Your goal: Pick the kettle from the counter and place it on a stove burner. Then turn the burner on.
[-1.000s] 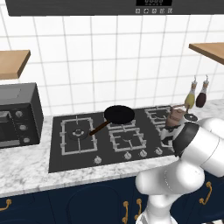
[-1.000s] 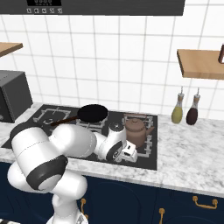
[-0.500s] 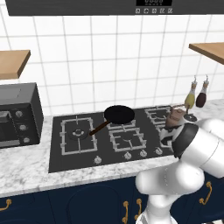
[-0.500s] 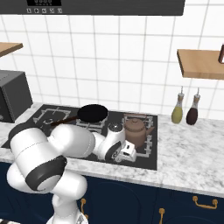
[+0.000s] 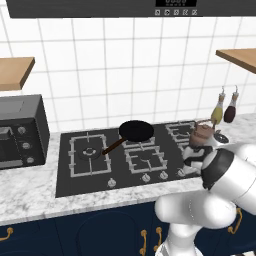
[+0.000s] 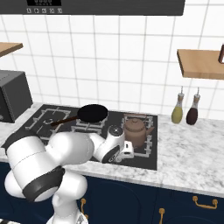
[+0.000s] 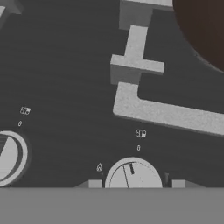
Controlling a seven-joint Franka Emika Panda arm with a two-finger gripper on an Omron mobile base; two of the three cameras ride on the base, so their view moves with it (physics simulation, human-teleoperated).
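Even, bright, shadowless rendered light

Copper-brown kettle [image 6: 135, 130]; black hob [image 5: 80, 172]; grey-white marbled counter [image 6: 192, 162].

My two base cameras sit behind me, left and right, and look forward and down. Both share the black glass hob [image 5: 65, 185] [image 6: 140, 162], the black round frying pan [image 5: 136, 130] [image 6: 92, 113] and the small brownish-copper kettle [image 5: 202, 134] [image 6: 134, 130]. My hand camera looks very near onto two small silver knobs [image 7: 133, 174] and a grey metal grate [image 7: 162, 113].
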